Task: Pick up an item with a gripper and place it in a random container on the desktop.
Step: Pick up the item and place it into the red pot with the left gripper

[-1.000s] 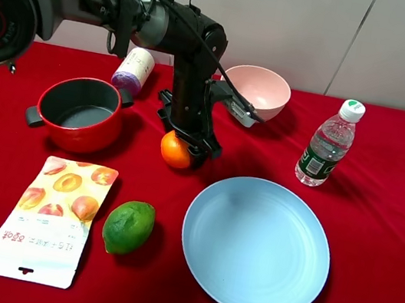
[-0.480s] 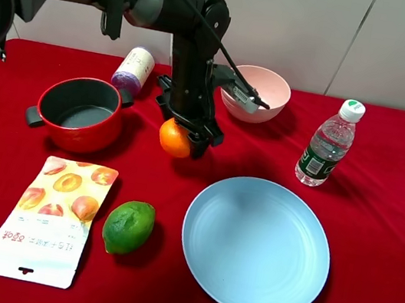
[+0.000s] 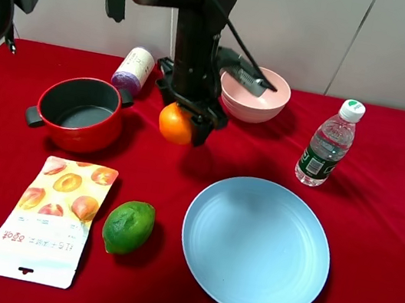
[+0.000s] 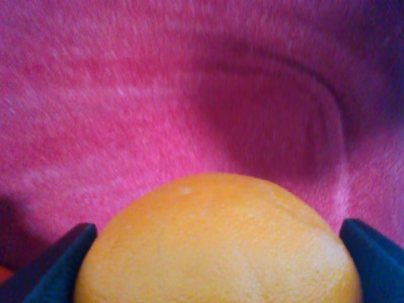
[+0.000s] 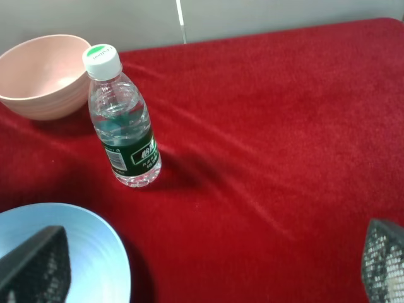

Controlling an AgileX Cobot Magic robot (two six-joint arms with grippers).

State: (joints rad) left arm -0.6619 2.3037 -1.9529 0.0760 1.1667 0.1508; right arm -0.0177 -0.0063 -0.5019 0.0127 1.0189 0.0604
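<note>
My left gripper (image 3: 183,123) is shut on the orange mandarin (image 3: 173,124) and holds it above the red cloth desktop (image 3: 376,227). It hangs to the right of the red pot (image 3: 81,131), which has a dark grey inside holding nothing, and in front of the pink bowl. In the left wrist view the mandarin (image 4: 218,243) fills the space between the two dark fingers (image 4: 57,265), with the cloth and a shadow below. My right gripper (image 5: 208,271) is open and holds nothing, above the cloth near the bottle; the exterior view does not show it.
A pink bowl (image 3: 256,92) stands at the back, a water bottle (image 3: 326,145) to the right, and a light blue plate (image 3: 255,246) at front centre. A green lime (image 3: 128,226) and a snack bag (image 3: 52,216) lie front left. A purple-and-white canister (image 3: 133,70) lies behind the pot.
My left gripper has lifted the mandarin off the cloth, moving it up and slightly left. Nothing else has moved.
</note>
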